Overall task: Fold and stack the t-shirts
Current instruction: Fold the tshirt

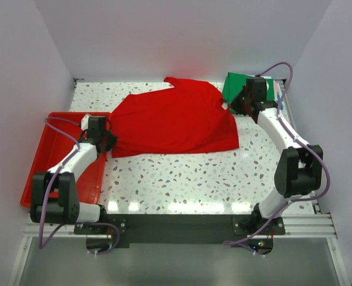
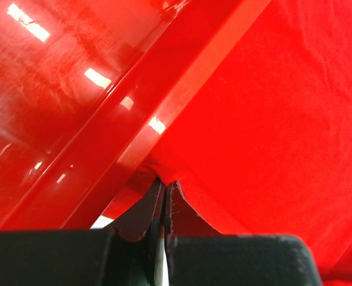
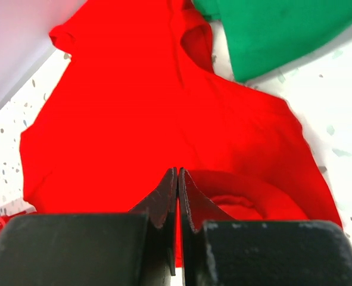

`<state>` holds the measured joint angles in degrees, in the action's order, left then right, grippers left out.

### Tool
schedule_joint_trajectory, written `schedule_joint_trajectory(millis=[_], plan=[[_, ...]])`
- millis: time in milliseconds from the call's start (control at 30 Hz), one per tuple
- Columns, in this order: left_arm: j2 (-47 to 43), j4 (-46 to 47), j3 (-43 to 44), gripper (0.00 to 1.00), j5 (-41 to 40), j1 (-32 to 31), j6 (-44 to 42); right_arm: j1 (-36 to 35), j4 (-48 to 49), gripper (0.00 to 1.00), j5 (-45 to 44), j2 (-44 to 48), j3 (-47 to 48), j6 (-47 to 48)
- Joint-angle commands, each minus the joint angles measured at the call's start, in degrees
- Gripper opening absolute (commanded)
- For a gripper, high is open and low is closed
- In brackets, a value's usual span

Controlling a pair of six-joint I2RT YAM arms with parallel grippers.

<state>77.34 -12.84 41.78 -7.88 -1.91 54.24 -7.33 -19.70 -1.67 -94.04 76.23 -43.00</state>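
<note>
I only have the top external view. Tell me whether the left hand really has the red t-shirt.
Observer: Yes. The left wrist view shows the left hand shut, pinching the edge of the red t-shirt at its tips.
Operator: Report what lies beside that pinch.
Observer: The rim of the red tray runs right alongside the pinched edge.
Operator: Now check the right hand.
Observer: The right hand is shut too, with red cloth showing in the slit between its fingers. A bunched fold lies beside them, and the green t-shirt lies farther on.
</note>
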Motion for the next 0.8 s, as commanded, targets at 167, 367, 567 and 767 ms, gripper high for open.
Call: schedule_joint_trajectory(millis=[167, 367, 567, 767], plan=[[4.4, 4.4, 6.3, 0.0, 1.8, 1.6, -2.2, 0.8, 2.1, 0.0, -1.7, -3.3, 7.7, 0.7], [7.7, 4.7, 7.9, 0.0, 2.4, 1.9, -3.2, 1.8, 3.4, 0.0, -0.9, -5.9, 8.1, 1.2], [11.8, 6.8, 8.1, 0.01, 3.8, 3.3, -3.4, 2.0, 4.4, 0.0, 1.1, -10.2, 10.4, 1.6], [13.1, 7.0, 9.2, 0.0, 3.8, 4.1, -3.5, 4.1, 5.6, 0.0, 1.6, -13.4, 12.3, 0.6]])
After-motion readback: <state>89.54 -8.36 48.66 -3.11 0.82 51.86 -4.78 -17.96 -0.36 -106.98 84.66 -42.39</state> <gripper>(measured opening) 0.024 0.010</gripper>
